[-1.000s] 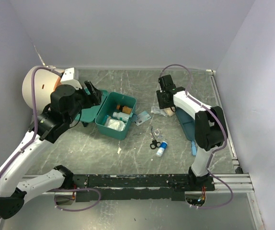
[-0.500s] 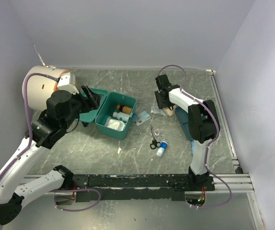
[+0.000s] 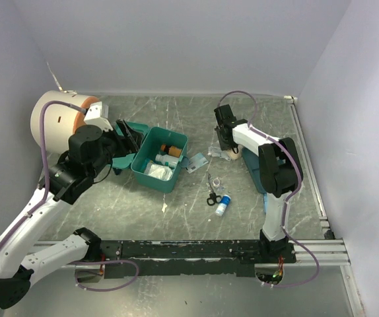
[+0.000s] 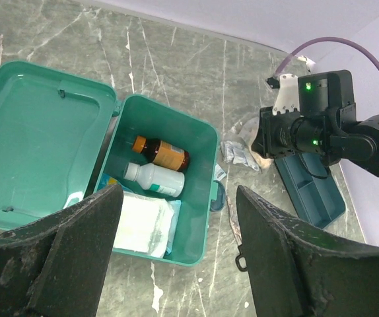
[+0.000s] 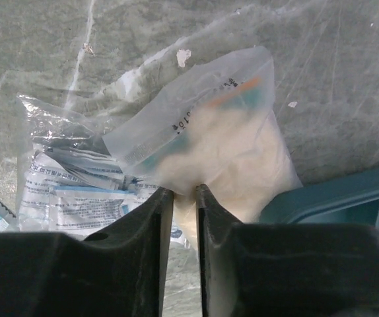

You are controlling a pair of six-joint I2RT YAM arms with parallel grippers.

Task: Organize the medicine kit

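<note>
Grey marbled tabletop (image 3: 176, 218) fills the floor of a pale-walled booth, with a dark rail (image 3: 196, 249) along its near edge. The medicine kit (image 3: 153, 182) sits left of centre in the top view. Its lid is thrown fully open and lies flat toward the upper left. The box's long axis runs near to far, with the far end leaning slightly right.

Inside the kit (image 4: 201, 198) lie a brown bottle (image 4: 163, 153), a white bottle (image 4: 155, 179) and a white gauze packet (image 4: 143, 224). Bare table stretches below the kit to the rail and above it to the back wall. A cream cylinder (image 3: 54, 119) and the left arm crowd its left side.

The left gripper (image 4: 177, 195) hovers over the kit with its fingers (image 4: 77, 257) spread wide. In the wrist view the open box lies between and beyond them, and nothing is held.

Right of the kit lie flat sachets (image 3: 195, 162), then scissors (image 3: 212, 195) and a small blue-capped bottle (image 3: 222, 206) toward the lower centre. Farther right and well apart from the kit, the right gripper (image 5: 184, 190) points down. Its fingers are drawn almost together, pinching the lower edge of a clear packet (image 5: 222, 145) of pale wadding. A bag of printed sachets (image 5: 70, 191) lies beside it, and the packet touches a darker teal tray (image 5: 335, 198) at the lower right.
</note>
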